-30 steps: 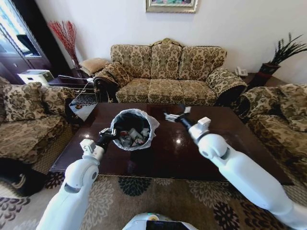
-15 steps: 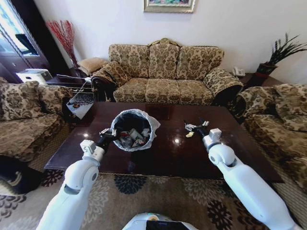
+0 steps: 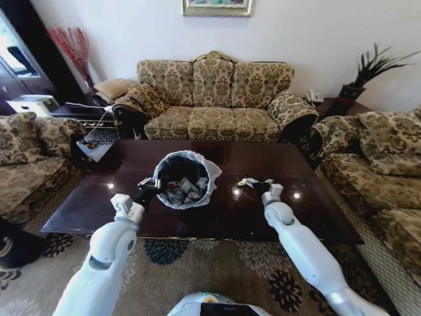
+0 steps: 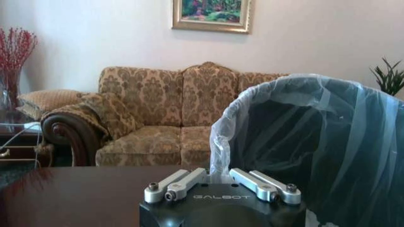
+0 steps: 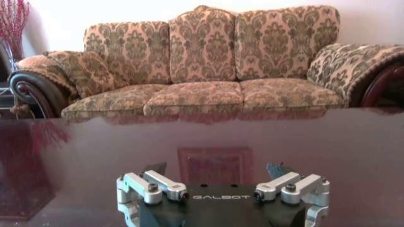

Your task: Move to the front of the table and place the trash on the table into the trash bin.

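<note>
The trash bin (image 3: 184,176), black with a white liner, stands on the dark wooden table (image 3: 316,204) left of its middle. Trash (image 3: 185,189), crumpled wrappers and paper scraps, lies inside it. My left gripper (image 3: 146,190) is shut on the bin's near-left rim; in the left wrist view the fingers (image 4: 218,176) close on the liner edge of the bin (image 4: 328,142). Just above the tabletop to the right of the bin, my right gripper (image 3: 252,182) is open. Its spread gripper (image 5: 215,170) holds nothing over the bare table (image 5: 94,156).
A patterned sofa (image 3: 214,99) stands behind the table, with armchairs at left (image 3: 29,158) and right (image 3: 375,164). A side table with a white device (image 3: 29,105) is at far left, a potted plant (image 3: 365,72) at far right. Patterned carpet (image 3: 171,253) lies below the table's front edge.
The whole view has shifted, so the camera moved. My right gripper came down from well above the table to just above the tabletop. The left gripper stayed on the bin's rim.
</note>
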Available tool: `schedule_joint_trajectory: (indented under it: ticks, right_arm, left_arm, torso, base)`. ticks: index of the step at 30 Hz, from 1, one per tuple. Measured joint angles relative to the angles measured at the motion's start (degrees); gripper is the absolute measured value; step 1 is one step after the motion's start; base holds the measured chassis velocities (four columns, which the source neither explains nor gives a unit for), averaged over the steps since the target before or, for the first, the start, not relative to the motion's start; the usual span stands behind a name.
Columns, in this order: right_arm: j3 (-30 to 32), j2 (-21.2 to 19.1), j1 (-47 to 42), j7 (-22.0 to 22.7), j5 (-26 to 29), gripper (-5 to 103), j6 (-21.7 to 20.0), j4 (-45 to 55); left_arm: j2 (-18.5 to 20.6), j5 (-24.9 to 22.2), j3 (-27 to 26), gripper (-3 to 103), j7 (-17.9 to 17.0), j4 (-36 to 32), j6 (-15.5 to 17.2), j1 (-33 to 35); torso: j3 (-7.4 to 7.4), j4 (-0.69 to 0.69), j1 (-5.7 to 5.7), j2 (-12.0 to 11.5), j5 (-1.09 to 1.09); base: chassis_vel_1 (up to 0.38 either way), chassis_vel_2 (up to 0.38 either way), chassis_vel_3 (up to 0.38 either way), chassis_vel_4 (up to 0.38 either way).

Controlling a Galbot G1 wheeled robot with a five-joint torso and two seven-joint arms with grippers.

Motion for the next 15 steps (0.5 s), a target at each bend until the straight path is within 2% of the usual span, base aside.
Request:
schedule_joint_trajectory:
  ticks: [7,10,12,15]
  right_arm:
    - [-0.2,2.9,1.6,1.1,-0.9,100,0.2,-5.3]
    - [-0.2,3.7,2.5,1.0,-0.9,100,0.2,-7.3]
    - [-0.1,4.5,3.4,0.4,-0.9,100,0.3,-9.4]
    - [0.1,5.1,3.9,-0.5,-1.1,101,0.6,-11.0]
  left_arm:
    - [0.0,0.0,0.1,1,0.1,0.6,0.0,-0.3]
    - [-0.2,0.4,0.5,1,0.2,0.9,0.0,-0.3]
    - [-0.4,0.8,0.8,1,0.3,1.0,-0.1,-0.3]
    - [-0.4,0.8,0.8,1,0.3,1.1,-0.1,-0.2]
  torso:
    - [0.00,-0.15,0.01,0.0,0.01]
    - [0.01,-0.13,0.01,0.0,0.00]
    - [0.00,-0.06,0.01,0.0,0.00]
    - [0.00,-0.06,0.00,0.0,-0.01]
  base:
    - [0.013,0.003,0.001,0.001]
    - [-0.054,-0.021,-0.007,-0.009]
    - [0.000,0.000,0.000,0.000]
    - [0.000,0.000,0.000,0.000]
